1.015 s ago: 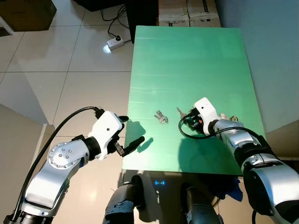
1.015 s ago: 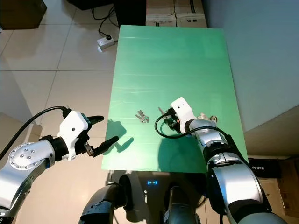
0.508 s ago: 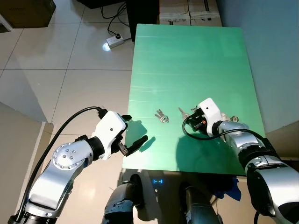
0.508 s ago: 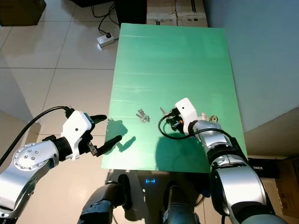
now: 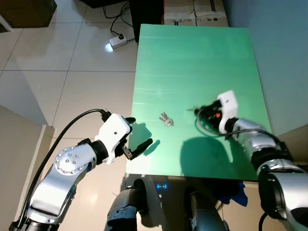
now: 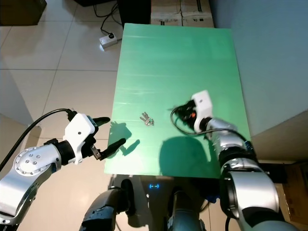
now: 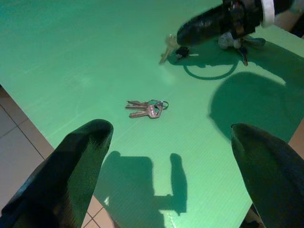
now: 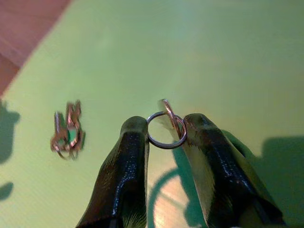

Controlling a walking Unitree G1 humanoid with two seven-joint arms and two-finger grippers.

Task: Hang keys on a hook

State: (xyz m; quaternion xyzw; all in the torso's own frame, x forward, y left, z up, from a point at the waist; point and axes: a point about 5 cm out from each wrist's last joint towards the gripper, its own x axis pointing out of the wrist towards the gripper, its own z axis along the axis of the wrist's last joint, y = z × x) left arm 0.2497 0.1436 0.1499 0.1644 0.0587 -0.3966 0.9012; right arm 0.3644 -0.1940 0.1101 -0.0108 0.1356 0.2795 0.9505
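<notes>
**Right wrist view: ring pinched, keys off the table**

Right wrist view shows the right gripper (image 8: 165,130) nearly closed, its two black fingers (image 8: 124,166) pressing on either side of a small metal ring (image 8: 166,129) with a key (image 8: 170,116) on it. Holding the ring rather than a key blade looks deliberate: it leaves the loop open to slide over a hook. From the head views the right gripper (image 5: 202,111) hangs above the green table (image 5: 192,57), with its shadow cast on the surface below, so the keys seem to be lifted clear.

A second bunch (image 5: 166,120) lies flat on the table, well apart from the held ring and between the two arms. It is untouched.

The left gripper (image 5: 137,144) hovers at the near left edge of the table, fingers (image 7: 71,166) spread wide and empty; the left wrist view looks across at the loose bunch (image 7: 146,108), perhaps waiting its turn.

No hook can be made out anywhere, so I judge the hanging is yet to begin, and the robot will likely have to turn or walk to find it.
</notes>
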